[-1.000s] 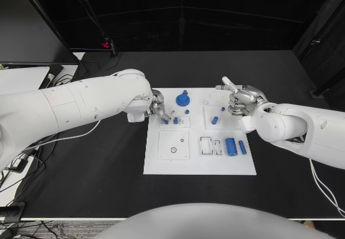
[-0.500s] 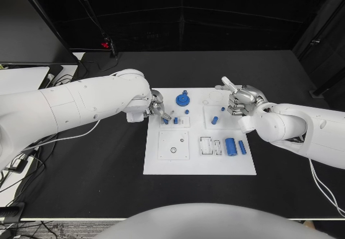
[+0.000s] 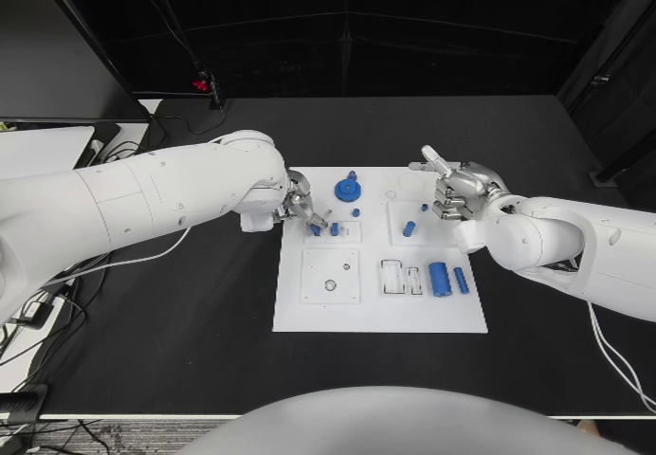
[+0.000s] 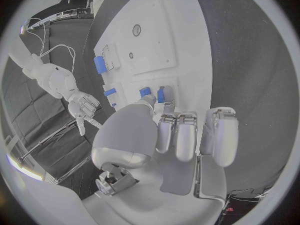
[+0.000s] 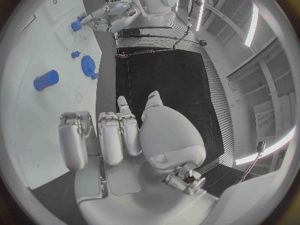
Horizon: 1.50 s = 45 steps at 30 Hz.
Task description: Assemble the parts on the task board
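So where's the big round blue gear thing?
In the head view, the blue gear sits at the far end of the task board, between the left hand and the right hand, nearer the left one.

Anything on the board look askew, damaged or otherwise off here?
Nothing stands out. The blue parts sit or lie tidily on the task board; the left hand works at a small blue part, and the right hand hovers empty.
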### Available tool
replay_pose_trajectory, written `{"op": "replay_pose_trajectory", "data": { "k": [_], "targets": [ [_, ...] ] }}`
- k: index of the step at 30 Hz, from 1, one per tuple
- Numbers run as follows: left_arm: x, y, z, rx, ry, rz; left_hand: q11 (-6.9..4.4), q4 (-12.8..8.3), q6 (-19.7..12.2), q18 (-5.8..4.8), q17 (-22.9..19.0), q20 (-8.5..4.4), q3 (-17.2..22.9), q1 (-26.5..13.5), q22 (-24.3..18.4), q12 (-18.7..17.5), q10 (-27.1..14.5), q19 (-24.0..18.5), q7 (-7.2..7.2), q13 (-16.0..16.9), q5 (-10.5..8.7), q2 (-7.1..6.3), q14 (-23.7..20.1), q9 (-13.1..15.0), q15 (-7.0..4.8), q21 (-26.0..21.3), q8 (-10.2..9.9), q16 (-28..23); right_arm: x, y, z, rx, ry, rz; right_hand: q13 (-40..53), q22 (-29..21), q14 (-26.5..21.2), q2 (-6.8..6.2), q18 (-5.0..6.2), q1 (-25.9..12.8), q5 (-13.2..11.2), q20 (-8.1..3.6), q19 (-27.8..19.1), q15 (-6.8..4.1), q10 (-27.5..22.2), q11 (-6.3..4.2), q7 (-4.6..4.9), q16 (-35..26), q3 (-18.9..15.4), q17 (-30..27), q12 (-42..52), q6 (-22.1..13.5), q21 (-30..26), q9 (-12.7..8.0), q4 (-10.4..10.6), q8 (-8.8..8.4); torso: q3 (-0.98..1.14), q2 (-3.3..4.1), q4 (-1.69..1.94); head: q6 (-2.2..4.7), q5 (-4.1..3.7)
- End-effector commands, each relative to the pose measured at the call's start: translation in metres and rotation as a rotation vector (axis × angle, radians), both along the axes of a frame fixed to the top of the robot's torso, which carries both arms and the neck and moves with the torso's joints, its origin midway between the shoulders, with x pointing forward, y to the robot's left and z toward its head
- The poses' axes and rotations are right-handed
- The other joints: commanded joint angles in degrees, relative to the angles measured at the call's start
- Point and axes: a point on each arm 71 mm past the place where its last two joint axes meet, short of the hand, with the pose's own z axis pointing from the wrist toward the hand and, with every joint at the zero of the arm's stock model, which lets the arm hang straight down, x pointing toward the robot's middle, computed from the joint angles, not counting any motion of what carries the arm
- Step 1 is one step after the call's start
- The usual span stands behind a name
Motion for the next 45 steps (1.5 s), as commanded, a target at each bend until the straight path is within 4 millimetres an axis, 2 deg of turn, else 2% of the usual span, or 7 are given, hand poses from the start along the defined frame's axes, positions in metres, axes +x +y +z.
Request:
{"op": "replay_pose_trajectory", "data": {
  "k": [1,5,11,17,21,26,45],
  "targets": [
    [-0.0057,0.0043,-0.0131,0.05,0.043,-0.011,0.27,0.03,-1.34,0.95,15.1,0.53,-0.69,-0.76,13.34,0.2,6.27,1.36,-0.67,15.05,-0.35,-0.16,6.0,-0.07,0.51,-0.37,-0.05,0.05,0.0001,0.0017,0.0013,0.008,-0.008,0.013,14.94,15.1,6.07,0.7,-0.4,-0.08,-0.2,0.24,5.97,0.4,5.96,0.47,0.25,0.14,-0.33,15.06,0.13,0.08,0.18,-0.07,-0.01,0.35,0.0,0.02,0.02,0.0,0.04],
    [-0.0062,0.0042,-0.0132,0.048,0.047,-0.017,0.4,0.03,-1.34,0.94,15.1,0.6,-2.49,-2.9,13.35,0.2,6.27,1.38,-0.53,15.05,-0.51,-1.21,6.0,-0.3,0.61,-0.37,0.17,0.05,0.0003,0.0021,0.0012,0.008,-0.007,0.013,14.94,15.1,6.07,0.7,-0.4,-0.08,-0.2,0.24,5.97,0.4,5.96,0.47,0.25,0.14,-0.33,15.06,0.13,0.08,0.18,-0.07,-0.01,0.35,0.01,-0.02,-0.01,-0.05,0.06],
    [-0.0065,0.0043,-0.0133,0.045,0.048,-0.021,0.47,0.04,-1.35,0.94,15.1,0.68,-3.96,-4.88,13.35,0.2,6.27,1.37,-0.48,15.05,-0.75,-1.44,6.0,-0.54,0.68,-0.38,0.41,0.05,0.0003,0.0026,0.0011,0.008,-0.007,0.015,14.94,15.1,6.07,0.7,-0.4,-0.08,-0.2,0.24,5.97,0.4,5.96,0.47,0.25,0.14,-0.33,15.06,0.13,0.08,0.18,-0.07,-0.01,0.35,0.01,-0.04,-0.03,-0.01,0.0],
    [-0.0057,0.0044,-0.0125,0.04,0.028,-0.02,0.6,0.01,-1.54,0.92,15.1,0.79,-6.04,-7.94,13.38,0.2,6.27,1.45,-0.34,15.05,-4.15,-0.85,6.0,-0.74,0.79,-0.33,0.88,0.05,0.0003,0.0017,0.0011,0.007,-0.006,0.012,14.94,15.1,6.07,0.74,-0.4,-0.09,-0.19,0.25,5.97,0.4,5.96,0.47,0.25,0.14,-0.33,15.06,0.13,0.1,0.18,-0.07,-0.01,0.37,-0.02,-0.01,-0.04,0.04,-0.03],
    [-0.0051,0.0048,-0.0119,0.046,0.009,-0.025,0.68,-0.01,-1.7,0.9,15.1,0.85,-7.08,-9.22,13.41,0.2,6.27,1.54,-0.24,15.05,-5.38,-0.61,6.0,-0.77,0.86,-0.25,1.16,0.05,0.0004,0.0019,0.001,0.007,-0.005,0.013,14.94,15.1,6.07,0.74,-0.4,-0.09,-0.19,0.25,5.97,0.4,5.96,0.47,0.25,0.14,-0.33,15.06,0.13,0.1,0.18,-0.07,-0.01,0.37,-0.02,0.0,-0.08,0.04,0.03],
    [-0.0046,0.0062,-0.0113,0.061,-0.012,-0.036,0.71,0.0,-1.71,0.87,15.1,0.88,-7.69,-9.9,13.45,0.2,6.27,1.64,-0.22,15.05,-5.88,-0.5,6.0,-0.77,0.89,-0.18,1.37,0.05,0.0005,0.0023,0.0009,0.007,-0.005,0.014,14.94,15.1,6.07,0.74,-0.4,-0.09,-0.19,0.25,5.97,0.4,5.96,0.47,0.25,0.14,-0.33,15.06,0.13,0.1,0.18,-0.07,-0.01,0.37,0.03,-0.02,0.02,0.07,-0.04],
    [-0.0051,0.0066,-0.0095,0.025,-0.046,-0.044,0.66,-0.06,-1.45,0.78,15.1,0.9,-7.89,-10.12,13.57,0.2,6.27,1.97,-0.3,15.05,-5.92,-0.07,6.0,-0.71,0.89,0.08,1.69,0.05,0.0009,0.0022,0.0006,0.006,-0.003,0.013,14.94,15.1,6.07,0.83,-0.4,-0.13,-0.2,0.26,5.97,0.41,5.96,0.49,0.27,0.14,-0.35,15.06,0.13,0.11,0.18,-0.07,0.0,0.39,-0.02,-0.02,-0.01,0.0,0.03]
  ]
}}
